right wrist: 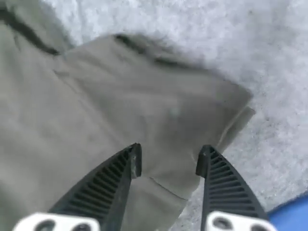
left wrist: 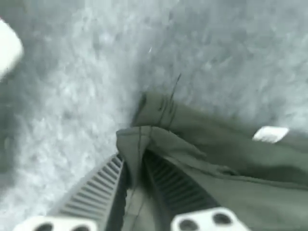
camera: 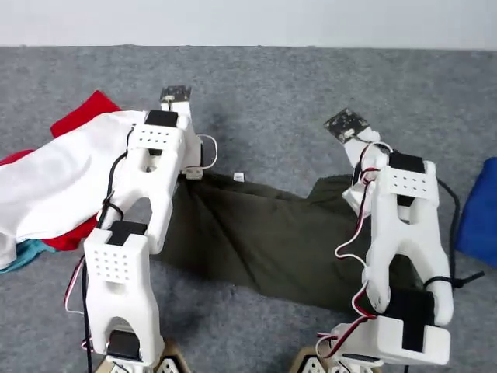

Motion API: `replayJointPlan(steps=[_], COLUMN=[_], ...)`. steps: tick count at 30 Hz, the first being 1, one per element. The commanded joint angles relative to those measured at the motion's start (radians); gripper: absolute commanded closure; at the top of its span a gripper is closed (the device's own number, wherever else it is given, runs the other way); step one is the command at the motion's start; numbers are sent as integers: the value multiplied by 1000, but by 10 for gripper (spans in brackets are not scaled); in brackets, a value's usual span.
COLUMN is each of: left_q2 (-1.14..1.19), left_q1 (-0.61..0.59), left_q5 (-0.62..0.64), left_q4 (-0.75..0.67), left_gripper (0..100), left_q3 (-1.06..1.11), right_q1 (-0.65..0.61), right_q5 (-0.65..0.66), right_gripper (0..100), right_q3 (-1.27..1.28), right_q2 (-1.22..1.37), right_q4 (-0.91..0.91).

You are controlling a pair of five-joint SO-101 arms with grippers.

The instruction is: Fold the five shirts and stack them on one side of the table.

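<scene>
High view: a gray, carpet-like worktop (camera: 272,93) carries an olive shirt (camera: 256,233), spread loosely and wrinkled across the middle. The left arm (camera: 147,179) stands at one end of this shirt and the right arm (camera: 400,225) at the other. On the left side a white shirt (camera: 54,179) lies on top of a red shirt (camera: 85,113), and a bit of a teal shirt (camera: 23,255) peeks out beneath them at the edge. A blue shirt (camera: 477,206) lies at the far right edge, apart from the olive one.

Left wrist view: the left end effector (left wrist: 134,161) is closed, pinching a bunched fold of the olive shirt's edge between its ribbed fingers. The fold rises a little above the gray worktop. A small white label (left wrist: 270,134) shows on the fabric nearby.

Right wrist view: the right end effector (right wrist: 170,153) is open, its two black fingers spread over a corner of the olive shirt with no cloth between them. A sliver of the blue shirt shows at the corner.
</scene>
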Motion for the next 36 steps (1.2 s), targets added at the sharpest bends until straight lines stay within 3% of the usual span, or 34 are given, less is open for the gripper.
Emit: replayJointPlan(steps=[1, 5, 11, 13, 20, 29, 36], left_q2=[-8, -8, -8, -8, -18, -14, -18], left_q1=[23, 44, 46, 46, -26, -92, -98], left_q5=[-18, -20, -15, -15, 26, 34, 37], left_q4=[-21, -14, 104, 155, 199, 321, 322], left_gripper=[984, 923, 581, 525, 524, 524, 525], left_q3=[-53, -53, -56, -56, -104, -245, -240], right_q1=[-10, -4, -1, 13, 87, 124, 124], right_q5=[81, 118, 118, 117, 117, 117, 117], right_gripper=[797, 759, 717, 717, 717, 717, 723], right_q3=[5, 5, 0, 0, -144, -546, -755], right_q2=[-41, -41, 13, 42, 194, 475, 668], right_q4=[8, 2, -18, -53, -99, 77, 148])
